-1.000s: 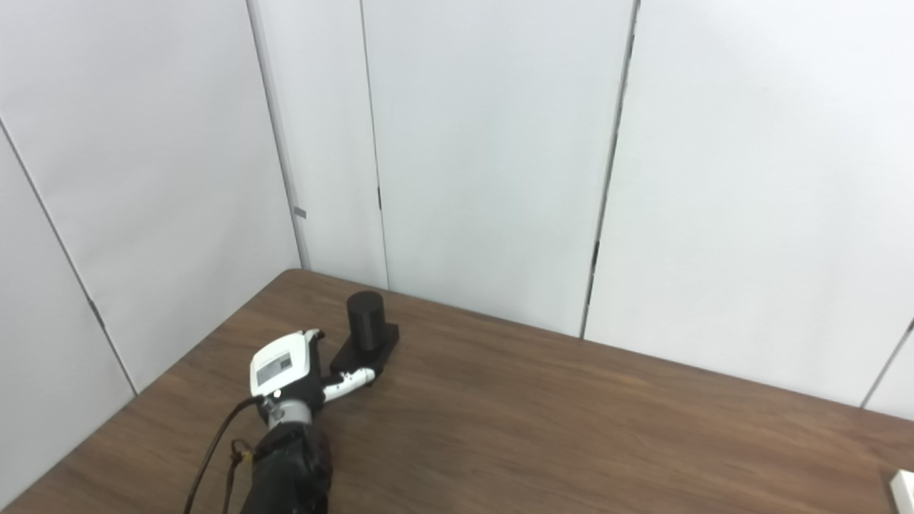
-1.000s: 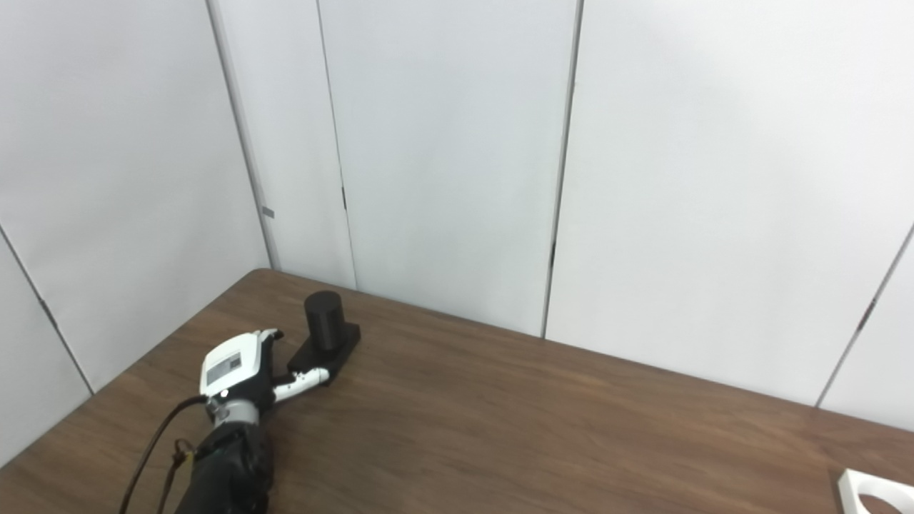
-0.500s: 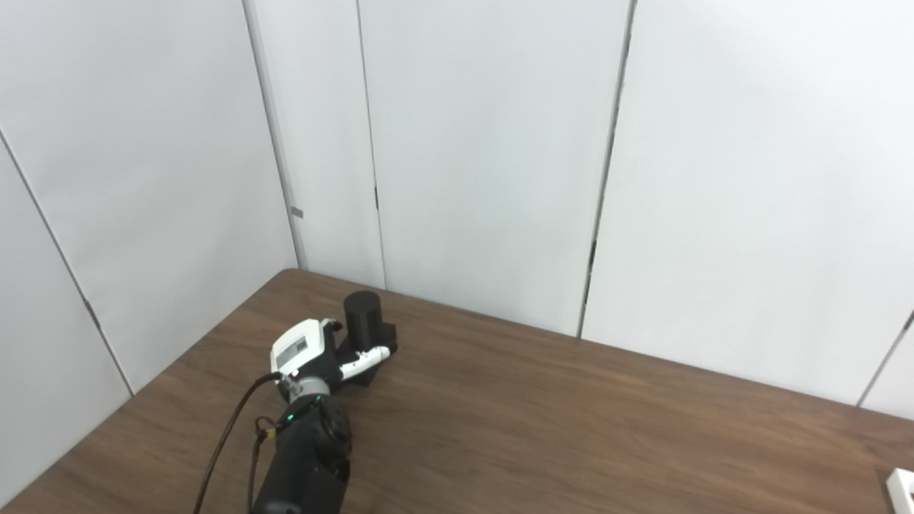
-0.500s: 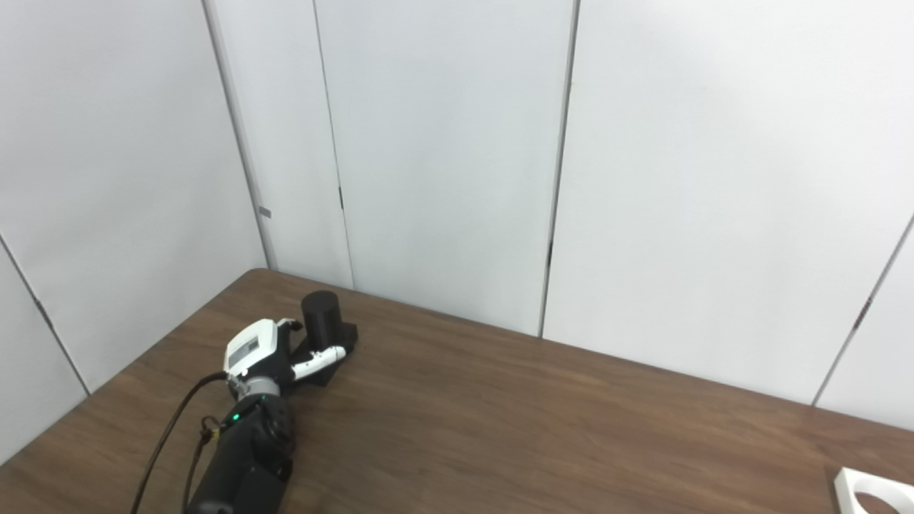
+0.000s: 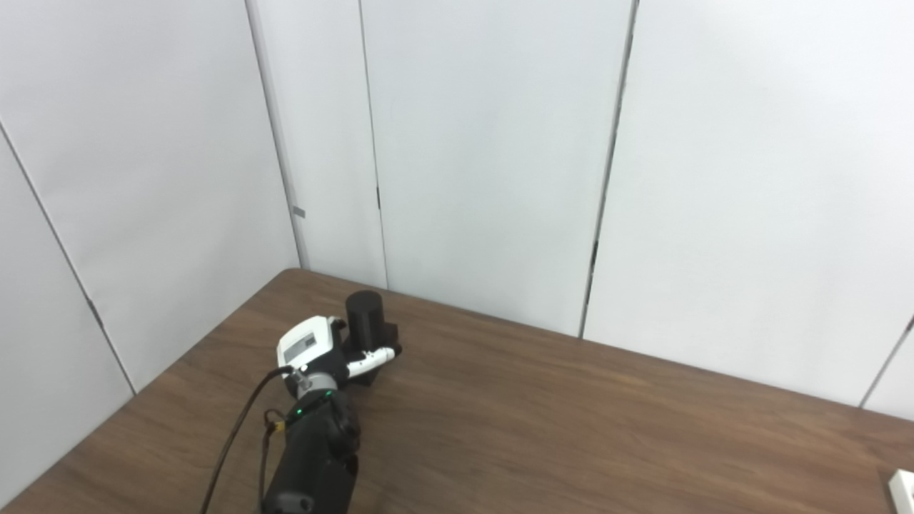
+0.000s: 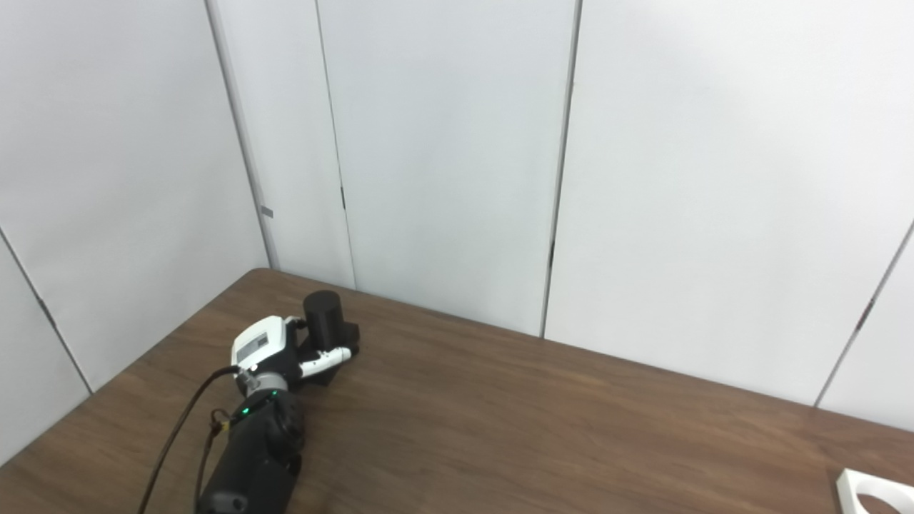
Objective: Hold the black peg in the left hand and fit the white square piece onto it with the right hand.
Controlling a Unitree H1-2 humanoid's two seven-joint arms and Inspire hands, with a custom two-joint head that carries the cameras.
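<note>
Pictured at the far left corner of the brown tabletop (image 5: 571, 428): the left robot hand (image 5: 314, 353) pressed up against the black peg (image 5: 365, 318), a short upright cylinder on a flat black base, in what reads as the opening step of the task, the taking hold of the peg. Seen from behind, with the white back of the robot hand just left of the peg and the thumb (image 5: 371, 358) laid across the near side of the base; whether the fingers are closed on the peg cannot be told, being hidden behind the palm. Peg standing on the tabletop, not yet lifted, close to the white wall panels (image 5: 485, 157) behind it. Well apart from the peg, at the near right edge of the tabletop and cut off by the picture's border: the white square piece (image 6: 872, 494) with its round hole, lying flat and untouched. No right robot hand in either view. Next move, by the look of it: a firm closing around the peg or its base, a lift clear of the tabletop with the cylinder kept upright, then a reach by the other arm for the white piece far to the right of the peg. Main hazard, as a guess: the peg sliding or tipping if squeezed off-centre.
</note>
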